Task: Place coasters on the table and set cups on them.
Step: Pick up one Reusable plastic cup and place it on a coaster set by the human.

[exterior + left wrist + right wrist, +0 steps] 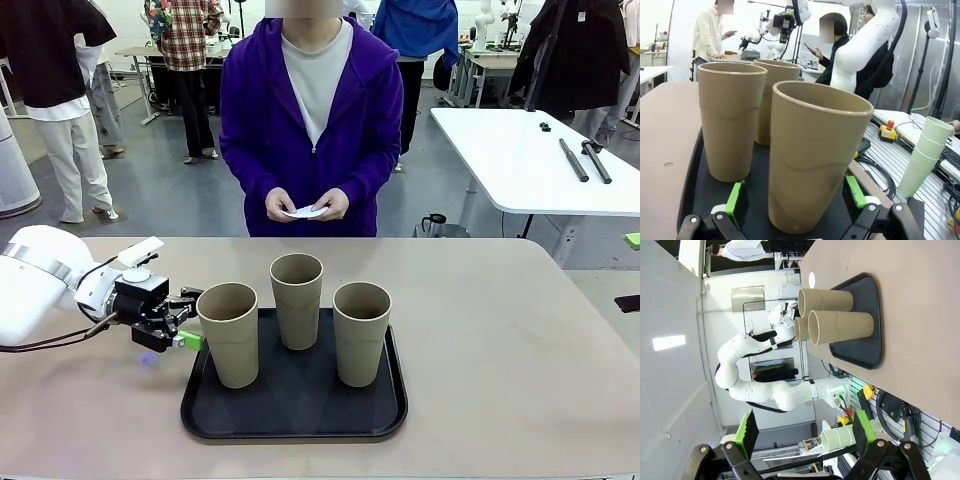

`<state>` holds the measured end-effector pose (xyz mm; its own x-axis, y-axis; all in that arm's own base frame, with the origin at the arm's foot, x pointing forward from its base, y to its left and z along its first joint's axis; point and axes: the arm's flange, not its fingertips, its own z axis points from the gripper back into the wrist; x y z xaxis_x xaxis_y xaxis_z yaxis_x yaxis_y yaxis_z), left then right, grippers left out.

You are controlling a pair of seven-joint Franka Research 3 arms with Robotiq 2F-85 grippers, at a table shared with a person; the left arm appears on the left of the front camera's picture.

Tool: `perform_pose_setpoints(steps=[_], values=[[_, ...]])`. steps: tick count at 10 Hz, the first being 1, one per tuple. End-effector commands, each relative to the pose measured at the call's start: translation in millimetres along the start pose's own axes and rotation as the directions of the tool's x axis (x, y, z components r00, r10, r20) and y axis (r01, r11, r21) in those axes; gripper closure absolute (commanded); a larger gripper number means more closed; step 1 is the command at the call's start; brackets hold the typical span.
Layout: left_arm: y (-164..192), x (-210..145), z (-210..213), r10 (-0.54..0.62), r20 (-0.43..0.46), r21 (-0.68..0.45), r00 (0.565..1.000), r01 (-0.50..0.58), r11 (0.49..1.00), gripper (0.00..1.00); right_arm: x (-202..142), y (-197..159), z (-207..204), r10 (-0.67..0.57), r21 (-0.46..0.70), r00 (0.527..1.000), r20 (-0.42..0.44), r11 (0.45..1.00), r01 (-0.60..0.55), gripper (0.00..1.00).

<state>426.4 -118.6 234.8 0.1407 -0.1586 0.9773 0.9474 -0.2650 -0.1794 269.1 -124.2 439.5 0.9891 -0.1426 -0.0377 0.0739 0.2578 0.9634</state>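
Here, three tall tan tumbler cups (pixel 297 300) stand on a black tray (pixel 300 420) on the beige table (pixel 500 340). The left gripper (pixel 195 318) gapes open around the leftmost cup (pixel 228 335); the right gripper (pixel 805 429) is open too. The person's hands (pixel 335 203) hold thin white disc coasters (pixel 305 211).

Low, level left tool (pixel 190 318), jaws spread wide; right tool (pixel 805 427) jaws likewise spread.

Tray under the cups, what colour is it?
The tray is plain black, with no pattern. The front view shows it best.
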Motion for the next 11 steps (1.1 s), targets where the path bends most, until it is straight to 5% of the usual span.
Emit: perform_pose_setpoints(steps=[1, 11], values=[[3, -6, 0, -0.029, -0.016, -0.061, 0.999, 0.028, 0.998, 0.0, 0, 1, 0, -0.002, 0.006, 1.0, 0.002, 1.0, 0.002, 0.0], [18, -10, -40, -0.071, -0.063, -0.103, 0.995, 0.064, 0.993, 0.0, 0, 1, 0, -0.002, 0.006, 1.0, 0.002, 1.0, 0.002, 0.0]])
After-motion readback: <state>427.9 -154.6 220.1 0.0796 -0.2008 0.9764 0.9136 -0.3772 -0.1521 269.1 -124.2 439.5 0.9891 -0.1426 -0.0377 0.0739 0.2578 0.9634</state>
